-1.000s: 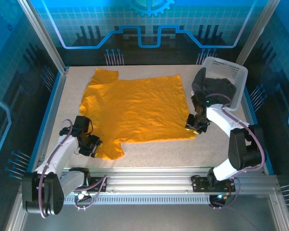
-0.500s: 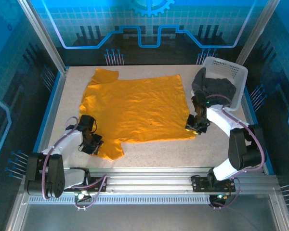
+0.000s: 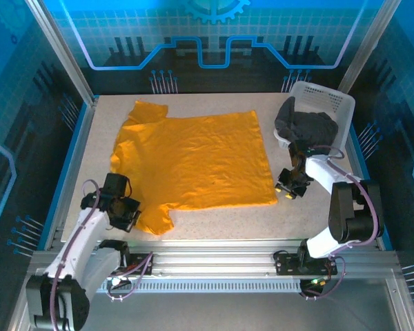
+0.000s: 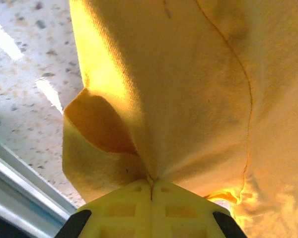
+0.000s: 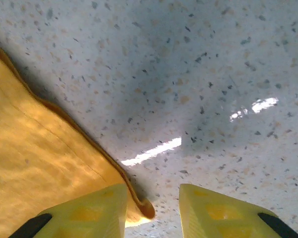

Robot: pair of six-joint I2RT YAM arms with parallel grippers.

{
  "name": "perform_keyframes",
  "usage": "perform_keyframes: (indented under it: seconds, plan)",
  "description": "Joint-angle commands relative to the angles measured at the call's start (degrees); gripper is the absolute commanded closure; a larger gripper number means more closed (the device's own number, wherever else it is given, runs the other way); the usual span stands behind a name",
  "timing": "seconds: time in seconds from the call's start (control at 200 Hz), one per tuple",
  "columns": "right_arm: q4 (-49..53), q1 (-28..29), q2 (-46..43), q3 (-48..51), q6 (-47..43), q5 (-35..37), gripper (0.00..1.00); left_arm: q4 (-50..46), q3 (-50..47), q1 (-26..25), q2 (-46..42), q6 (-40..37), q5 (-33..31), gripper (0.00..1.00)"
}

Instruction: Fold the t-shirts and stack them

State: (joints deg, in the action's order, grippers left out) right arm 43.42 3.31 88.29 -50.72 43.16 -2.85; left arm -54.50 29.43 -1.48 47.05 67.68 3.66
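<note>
- The orange-yellow t-shirt (image 3: 193, 162) lies spread flat on the table (image 3: 214, 221). It is light, limp cloth that will likely sag and crease, so corners, hem and sleeves look like the best holds.
- The charcoal t-shirt (image 3: 310, 127) sits bunched in the white basket (image 3: 334, 103), far right.
- The left gripper (image 4: 151, 184) is clamped on the near sleeve (image 3: 155, 217), with cloth puckering at its tips.
- The right gripper (image 5: 153, 198) is parted and empty — the hem corner (image 5: 143, 210) lies just inside the gap.

We read no lettering, numbers or brands; the one sign is a gear emblem (image 3: 217, 8) on the back wall (image 3: 317, 34), far beyond the right claw (image 3: 288, 189).
</note>
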Motion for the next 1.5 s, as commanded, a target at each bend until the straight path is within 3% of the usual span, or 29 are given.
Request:
perform_keyframes:
  seconds: [0.0, 0.09, 0.335, 0.57, 0.835, 1.235, 1.386, 1.496]
  plan:
    - [-0.25, -0.17, 0.31, 2.59, 2.33, -3.05, 0.67, -5.18, -2.77, -0.46, -2.07, 2.20, 0.22, 0.99]
    - [-0.46, 0.23, -1.57, 4.41, 2.92, -3.45, 0.66, -2.48, -4.64, -0.46, -1.87, 2.97, 1.61, 0.83]
    - [0.44, 1.63, -4.06, 5.59, 2.35, -4.33, 0.66, -0.95, -5.79, -0.46, -0.72, 2.43, 1.57, 0.75]
    - [-0.44, 3.78, -3.05, 6.21, 3.64, -5.36, 0.64, -1.08, -6.22, -0.46, -0.96, 2.48, 0.84, 0.81]
    - [-2.11, 3.97, -0.80, 5.34, 3.97, -6.24, 0.64, -0.68, -5.69, -0.46, 0.18, 2.13, -0.19, 1.00]
    - [-2.93, 4.75, -1.02, 6.81, 8.15, -8.00, 0.61, -7.72, 1.18, -0.46, -4.07, 1.58, -2.68, 1.00]
    - [-2.70, 4.86, 0.30, 6.77, 8.85, -7.70, 0.70, -8.17, 4.05, -0.43, -4.05, 1.58, -3.20, 1.00]
    - [-2.78, 4.84, -0.23, 6.54, 9.41, -7.28, 0.88, -8.11, 6.98, -0.46, -3.76, 1.24, -4.02, 1.00]
